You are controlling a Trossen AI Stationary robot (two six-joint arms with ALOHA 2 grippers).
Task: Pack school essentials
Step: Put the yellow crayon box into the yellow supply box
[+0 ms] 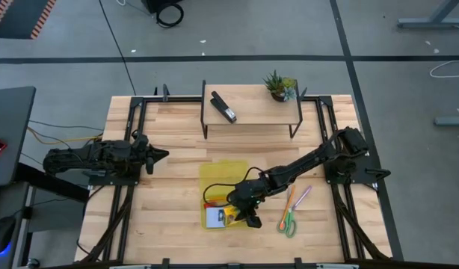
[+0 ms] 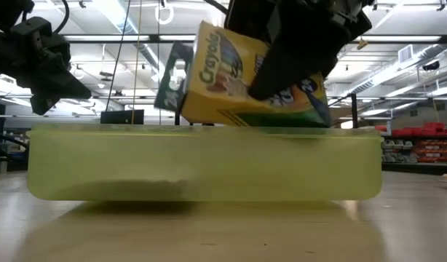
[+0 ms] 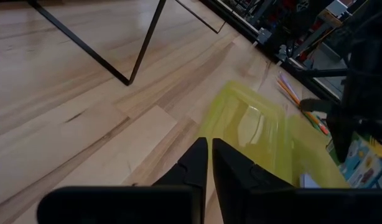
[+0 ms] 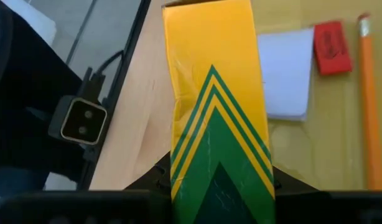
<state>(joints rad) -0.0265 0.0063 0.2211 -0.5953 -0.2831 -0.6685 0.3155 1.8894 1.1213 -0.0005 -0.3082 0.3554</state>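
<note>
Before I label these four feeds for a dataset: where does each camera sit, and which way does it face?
High: overhead, straight down on table, both arms.
Low: table height, level across; case, crayon box in right gripper.
Left wrist: past shut left gripper toward case.
Right wrist: down at crayon box, notepad, eraser, pencil.
Shared: case and crayon box, every view.
</note>
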